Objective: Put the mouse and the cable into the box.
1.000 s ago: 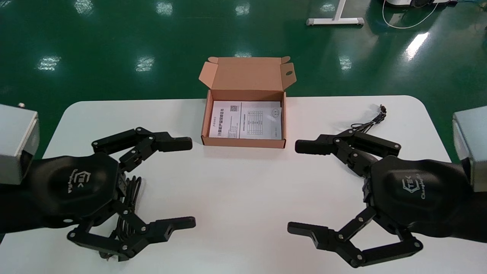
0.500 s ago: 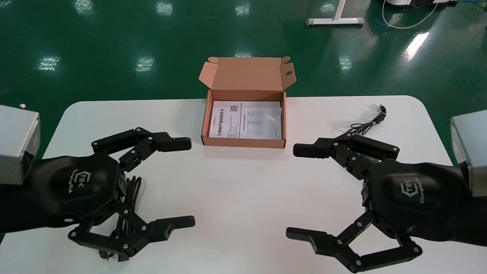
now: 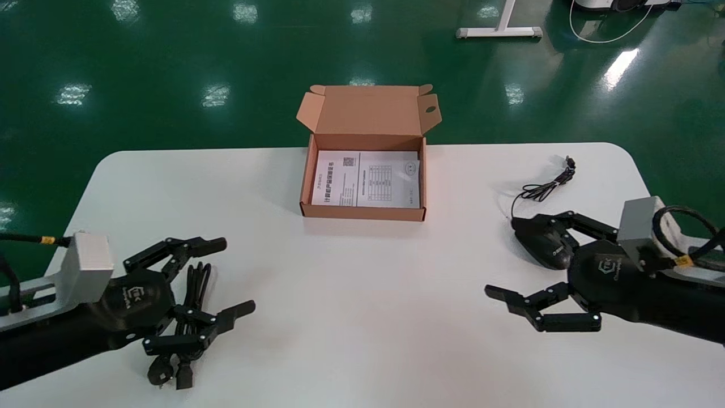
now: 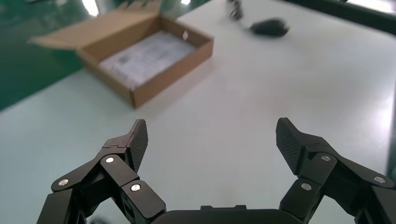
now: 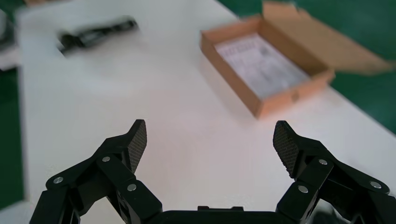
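An open cardboard box (image 3: 362,213) with a printed leaflet (image 3: 365,178) inside stands at the table's far middle. A black mouse (image 3: 538,245) lies right of it, its thin cord (image 3: 544,190) trailing away. My right gripper (image 3: 507,258) is open well above the table, the mouse beside its far finger. A bundled black cable (image 3: 192,283) with plugs lies at the near left, under my open left gripper (image 3: 233,276). The left wrist view shows that gripper (image 4: 212,140) empty, the box (image 4: 173,77) and mouse (image 4: 270,27) beyond. The right gripper (image 5: 210,140) is empty too, with the box (image 5: 229,74) and cable (image 5: 95,33) ahead.
The white table (image 3: 362,294) has rounded far corners, with green floor beyond. A white stand base (image 3: 498,31) and a loose white wire (image 3: 609,37) lie on the floor far behind. The box's lid (image 3: 368,110) stands open toward the back.
Both arms have dropped and pulled back toward the table's sides. The mouse, hidden behind the right gripper before, now shows. Both grippers remain open.
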`<act>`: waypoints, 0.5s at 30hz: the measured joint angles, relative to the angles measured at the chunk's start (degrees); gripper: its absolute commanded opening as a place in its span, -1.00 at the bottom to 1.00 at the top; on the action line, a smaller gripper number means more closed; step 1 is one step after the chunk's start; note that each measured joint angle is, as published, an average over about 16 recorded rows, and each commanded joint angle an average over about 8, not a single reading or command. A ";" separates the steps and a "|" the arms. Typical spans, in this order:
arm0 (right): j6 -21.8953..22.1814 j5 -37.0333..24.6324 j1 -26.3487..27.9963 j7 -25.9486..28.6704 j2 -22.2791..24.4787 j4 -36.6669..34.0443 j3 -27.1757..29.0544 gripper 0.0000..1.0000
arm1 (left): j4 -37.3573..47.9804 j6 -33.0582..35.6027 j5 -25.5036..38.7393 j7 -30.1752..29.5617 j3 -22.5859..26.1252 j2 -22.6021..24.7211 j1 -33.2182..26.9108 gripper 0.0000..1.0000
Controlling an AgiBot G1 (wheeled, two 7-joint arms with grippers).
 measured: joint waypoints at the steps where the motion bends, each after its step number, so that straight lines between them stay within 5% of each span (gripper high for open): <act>1: 0.41 -0.73 -0.01 -0.83 -0.17 -1.16 -0.15 1.00 | -0.28 -1.30 -0.25 0.65 -0.59 0.04 1.74 1.00; 15: 2.93 -6.94 1.55 -9.98 -2.99 -14.67 -1.53 1.00 | -3.83 -9.41 -3.14 6.02 -5.45 1.14 16.82 1.00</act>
